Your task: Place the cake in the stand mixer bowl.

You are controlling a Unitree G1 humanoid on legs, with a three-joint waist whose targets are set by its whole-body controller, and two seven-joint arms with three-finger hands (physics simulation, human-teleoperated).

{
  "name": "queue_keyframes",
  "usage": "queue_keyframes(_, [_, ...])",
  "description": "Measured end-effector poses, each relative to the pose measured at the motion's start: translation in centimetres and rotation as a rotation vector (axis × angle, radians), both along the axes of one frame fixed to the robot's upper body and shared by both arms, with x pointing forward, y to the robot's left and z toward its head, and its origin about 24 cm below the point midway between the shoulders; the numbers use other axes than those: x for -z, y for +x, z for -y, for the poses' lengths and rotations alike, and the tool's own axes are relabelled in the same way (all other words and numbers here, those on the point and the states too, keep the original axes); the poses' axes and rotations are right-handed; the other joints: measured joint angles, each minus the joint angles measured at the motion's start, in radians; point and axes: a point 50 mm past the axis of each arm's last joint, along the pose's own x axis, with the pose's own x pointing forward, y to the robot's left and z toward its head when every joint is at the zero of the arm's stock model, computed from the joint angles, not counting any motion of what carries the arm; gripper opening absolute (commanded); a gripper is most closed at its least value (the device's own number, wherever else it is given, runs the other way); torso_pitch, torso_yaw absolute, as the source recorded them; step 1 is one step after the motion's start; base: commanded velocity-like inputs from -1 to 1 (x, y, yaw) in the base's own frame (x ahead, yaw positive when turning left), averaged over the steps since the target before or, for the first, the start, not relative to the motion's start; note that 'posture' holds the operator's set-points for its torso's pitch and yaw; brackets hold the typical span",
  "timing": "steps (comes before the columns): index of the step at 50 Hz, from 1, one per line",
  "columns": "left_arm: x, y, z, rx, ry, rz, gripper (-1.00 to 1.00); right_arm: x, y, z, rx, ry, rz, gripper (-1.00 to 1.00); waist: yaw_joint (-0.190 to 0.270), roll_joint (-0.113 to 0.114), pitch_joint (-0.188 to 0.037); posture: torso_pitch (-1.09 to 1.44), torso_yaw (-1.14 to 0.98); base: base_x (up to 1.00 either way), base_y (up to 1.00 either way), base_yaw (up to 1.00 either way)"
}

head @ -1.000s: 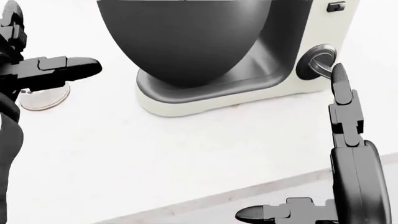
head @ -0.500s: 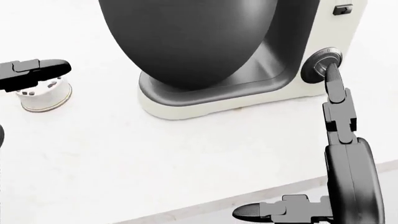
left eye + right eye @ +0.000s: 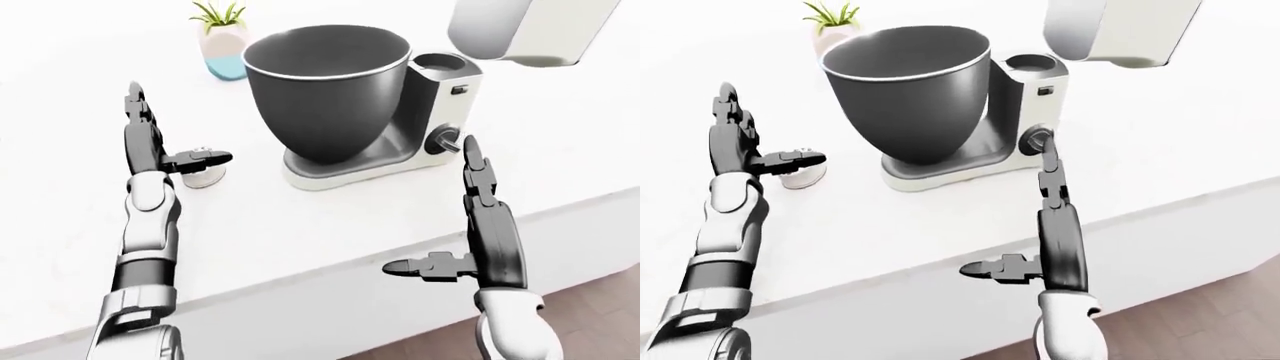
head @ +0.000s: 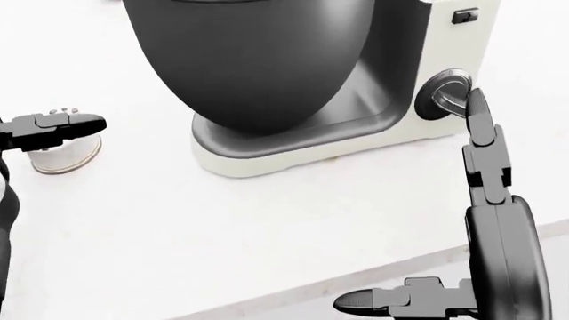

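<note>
The stand mixer (image 3: 437,97) stands on the white counter with its head (image 3: 525,28) tilted up. Its dark grey bowl (image 3: 328,86) is open at the top and looks empty. A small white round thing (image 3: 206,176), perhaps the cake, sits on the counter to the left of the mixer. My left hand (image 3: 178,126) is open, fingers pointing up, and its thumb (image 4: 67,125) reaches across the top of that white thing without closing on it. My right hand (image 3: 430,204) is open too, its long fingers (image 4: 485,143) pointing at the mixer's side knob (image 4: 440,93).
A potted plant (image 3: 223,51) stands beyond the bowl at the top left. The counter's near edge (image 3: 300,289) runs across the lower part of the eye views, with wooden floor (image 3: 600,315) at the bottom right.
In the head view my left thumb has drawn back to the left and dropped to lie across the white thing's top. The picture has shifted slightly. The right hand has hardly moved.
</note>
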Motion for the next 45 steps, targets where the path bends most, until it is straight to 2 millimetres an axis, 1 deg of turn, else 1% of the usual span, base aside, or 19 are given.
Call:
queue_keyframes(6, [1.0,-0.1,-0.1,0.008,0.016,-0.016,1.00,0.0,0.0,0.1,0.002,-0.001,0.003,1.00,-0.003,0.016,-0.009,0.00,0.00,0.00,0.00,0.00])
queue_keyframes(9, [0.9,-0.4,0.1,0.035,0.019,-0.027,1.00,0.1,0.0,0.1,0.002,-0.001,0.001,1.00,-0.006,0.022,-0.010,0.00,0.00,0.00,0.00,0.00])
queue_keyframes(14, [0.6,-1.0,0.8,0.089,0.091,-0.063,1.00,0.1,0.0,0.1,0.001,-0.001,0.003,1.00,-0.013,0.029,-0.008,0.00,0.00,0.00,0.00,0.00])
queue_keyframes(17, [0.9,-1.1,0.8,0.114,0.110,-0.099,1.00,0.0,0.0,0.1,0.001,-0.002,0.006,1.00,-0.016,0.031,-0.006,0.00,0.00,0.00,0.00,0.00])
queue_keyframes(24, [1.1,-0.9,-0.1,0.118,0.102,-0.182,1.00,0.1,0.2,-0.1,-0.005,-0.001,0.003,1.00,-0.020,0.021,0.008,0.00,0.00,0.00,0.00,0.00])
queue_keyframes(27, [0.9,-0.6,-1.1,0.104,0.141,-0.189,1.00,0.1,0.2,0.0,-0.006,-0.001,0.003,1.00,-0.021,0.013,0.012,0.00,0.00,0.00,0.00,0.00])
queue_keyframes(31, [1.8,-0.6,-2.3,0.074,0.164,-0.253,1.00,0.0,0.3,0.0,-0.001,-0.004,0.009,1.00,-0.018,0.008,0.015,0.00,0.00,0.00,0.00,0.00])
queue_keyframes(37, [1.8,-0.5,-1.8,0.096,0.264,-0.257,1.00,-0.1,0.2,-0.1,-0.013,-0.002,0.020,1.00,-0.017,0.009,0.010,0.00,0.00,0.00,0.00,0.00])
queue_keyframes(43, [1.9,-0.4,-1.2,0.128,0.324,-0.236,1.00,-0.3,0.1,-0.1,-0.015,-0.002,0.036,1.00,-0.012,0.010,-0.003,0.00,0.00,0.00,0.00,0.00])
queue_keyframes(44, [1.9,-0.2,-0.9,0.135,0.333,-0.232,0.76,-0.3,0.0,-0.1,-0.014,-0.003,0.037,1.00,-0.009,0.009,-0.004,0.00,0.00,0.00,0.00,0.00])
queue_keyframes(45, [1.9,-0.1,-0.7,0.143,0.340,-0.230,0.28,-0.3,0.0,-0.1,-0.015,-0.003,0.037,1.00,-0.007,0.007,-0.005,0.00,0.00,0.00,0.00,0.00])
